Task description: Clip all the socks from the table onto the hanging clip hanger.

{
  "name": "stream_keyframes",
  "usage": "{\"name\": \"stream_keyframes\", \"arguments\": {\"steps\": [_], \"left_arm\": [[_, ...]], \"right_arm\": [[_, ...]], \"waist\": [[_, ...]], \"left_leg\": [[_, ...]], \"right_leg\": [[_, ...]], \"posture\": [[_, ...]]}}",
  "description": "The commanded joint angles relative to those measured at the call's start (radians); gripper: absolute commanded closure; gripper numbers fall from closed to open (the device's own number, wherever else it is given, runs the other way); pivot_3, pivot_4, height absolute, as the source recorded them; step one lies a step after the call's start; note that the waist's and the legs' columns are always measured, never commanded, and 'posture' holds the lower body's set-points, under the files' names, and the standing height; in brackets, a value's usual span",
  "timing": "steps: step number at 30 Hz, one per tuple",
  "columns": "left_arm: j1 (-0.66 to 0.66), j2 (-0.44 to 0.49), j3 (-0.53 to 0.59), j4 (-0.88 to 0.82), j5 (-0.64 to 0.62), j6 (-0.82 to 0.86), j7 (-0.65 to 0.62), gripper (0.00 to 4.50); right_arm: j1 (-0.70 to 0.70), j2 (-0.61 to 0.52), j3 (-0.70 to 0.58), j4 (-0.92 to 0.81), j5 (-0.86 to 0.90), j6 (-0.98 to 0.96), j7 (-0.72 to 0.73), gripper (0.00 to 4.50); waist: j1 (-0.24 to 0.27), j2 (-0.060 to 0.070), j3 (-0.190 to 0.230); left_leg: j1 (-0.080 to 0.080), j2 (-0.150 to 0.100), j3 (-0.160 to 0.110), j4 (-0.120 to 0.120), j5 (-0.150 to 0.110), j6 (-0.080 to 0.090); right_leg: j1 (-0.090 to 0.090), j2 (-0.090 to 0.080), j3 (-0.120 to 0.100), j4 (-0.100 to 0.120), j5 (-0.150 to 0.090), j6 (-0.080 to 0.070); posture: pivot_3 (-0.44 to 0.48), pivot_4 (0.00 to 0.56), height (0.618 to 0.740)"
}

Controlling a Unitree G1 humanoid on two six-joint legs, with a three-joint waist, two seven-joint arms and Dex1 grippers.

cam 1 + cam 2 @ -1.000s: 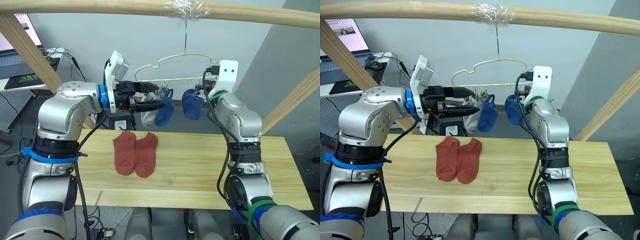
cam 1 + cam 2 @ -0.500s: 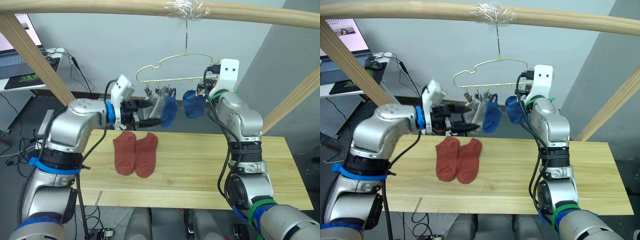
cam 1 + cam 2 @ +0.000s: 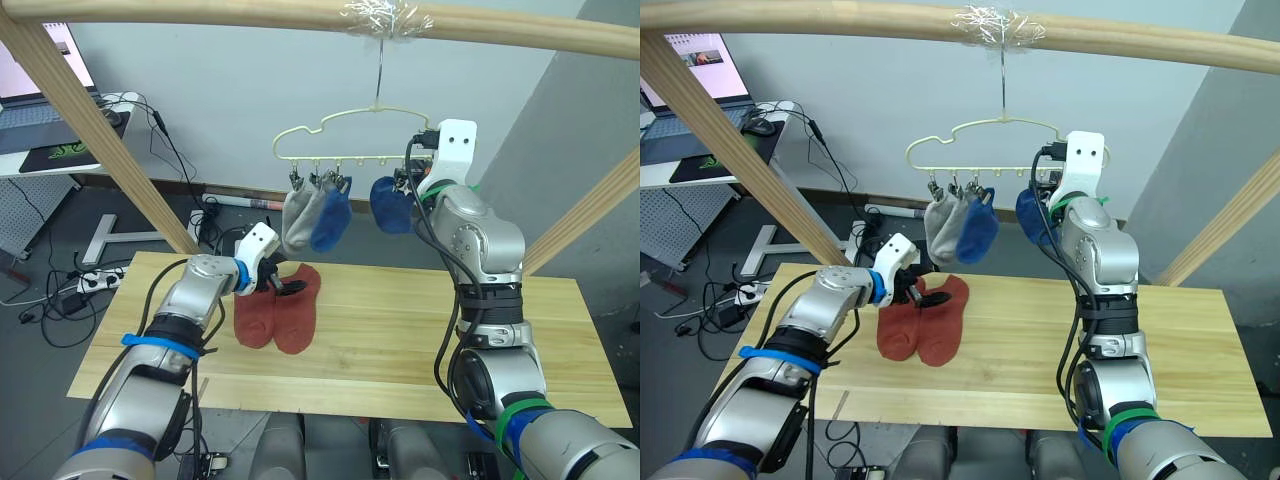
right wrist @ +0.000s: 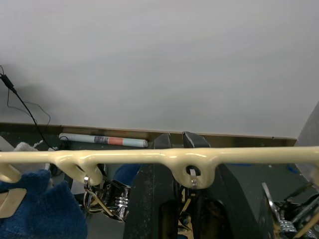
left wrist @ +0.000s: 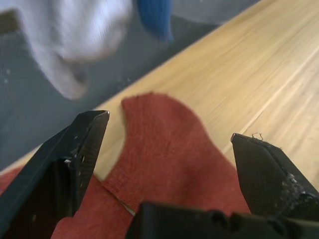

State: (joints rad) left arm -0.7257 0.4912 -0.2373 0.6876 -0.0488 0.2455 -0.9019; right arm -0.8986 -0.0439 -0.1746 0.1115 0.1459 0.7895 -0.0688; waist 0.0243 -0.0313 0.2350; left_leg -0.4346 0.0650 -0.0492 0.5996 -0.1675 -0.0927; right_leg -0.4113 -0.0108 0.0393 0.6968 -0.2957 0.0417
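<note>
Red socks [image 3: 278, 307] beneath open left hand [image 3: 283, 284]

The right gripper [image 4: 177, 164] stands behind the clip hanger [image 4: 164, 157] bar; whether its fingers grip the bar cannot be confirmed. The right-hand blue sock [image 3: 388, 205] is partly covered by the right arm. In the left wrist view the grey socks [image 5: 70, 35] are blurred and cut off.
</note>
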Motion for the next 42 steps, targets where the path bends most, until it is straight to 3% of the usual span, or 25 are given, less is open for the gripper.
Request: {"name": "stream_keyframes", "arguments": {"steps": [1, 9, 16, 31, 42], "left_arm": [[-0.061, -0.038, -0.019, 0.122, 0.062, -0.092, 0.024, 0.02], [-0.131, -0.106, -0.061, 0.334, 0.180, -0.145, 0.057, 0.02], [-0.133, -0.129, -0.058, 0.397, 0.211, -0.139, 0.055, 0.02], [-0.117, -0.148, -0.031, 0.328, 0.192, -0.141, -0.003, 4.48], [-0.111, -0.209, 0.050, 0.014, 0.032, 0.041, -0.126, 4.48]], "right_arm": [[-0.023, -0.003, -0.002, -0.059, 0.013, -0.002, -0.004, 4.50], [-0.021, -0.003, -0.003, -0.076, 0.010, 0.011, -0.010, 4.50], [-0.017, -0.005, -0.006, -0.094, 0.008, 0.024, -0.014, 4.50], [-0.017, -0.002, -0.004, -0.092, 0.015, 0.029, -0.015, 4.50], [-0.030, 0.024, -0.030, -0.119, 0.051, 0.086, -0.030, 4.50]], "waist": [[0.000, 0.000, 0.000], [-0.006, 0.000, 0.000], [-0.009, 0.000, 0.000], [-0.017, 0.000, 0.000], [-0.019, 0.000, 0.000]], "left_leg": [[0.000, 0.000, 0.000, 0.000, 0.000, 0.000], [0.000, 0.000, 0.000, 0.000, 0.000, 0.000], [0.000, 0.000, 0.000, 0.000, 0.000, 0.000], [0.000, 0.000, 0.000, 0.000, 0.000, 0.000], [0.000, 0.000, 0.000, 0.000, 0.000, 0.000]], "right_leg": [[0.000, 0.000, 0.000, 0.000, 0.000, 0.000], [0.000, 0.000, 0.000, 0.000, 0.000, 0.000], [0.000, 0.000, 0.000, 0.001, 0.000, 0.000], [0.000, 0.000, 0.000, 0.001, 0.000, 0.000], [0.000, 0.000, 0.000, 0.001, 0.000, 0.000]], "posture": [[0.160, 0.198, 0.740], [0.113, 0.196, 0.740], [0.108, 0.196, 0.740], [0.116, 0.193, 0.740], [0.114, 0.196, 0.740]]}}
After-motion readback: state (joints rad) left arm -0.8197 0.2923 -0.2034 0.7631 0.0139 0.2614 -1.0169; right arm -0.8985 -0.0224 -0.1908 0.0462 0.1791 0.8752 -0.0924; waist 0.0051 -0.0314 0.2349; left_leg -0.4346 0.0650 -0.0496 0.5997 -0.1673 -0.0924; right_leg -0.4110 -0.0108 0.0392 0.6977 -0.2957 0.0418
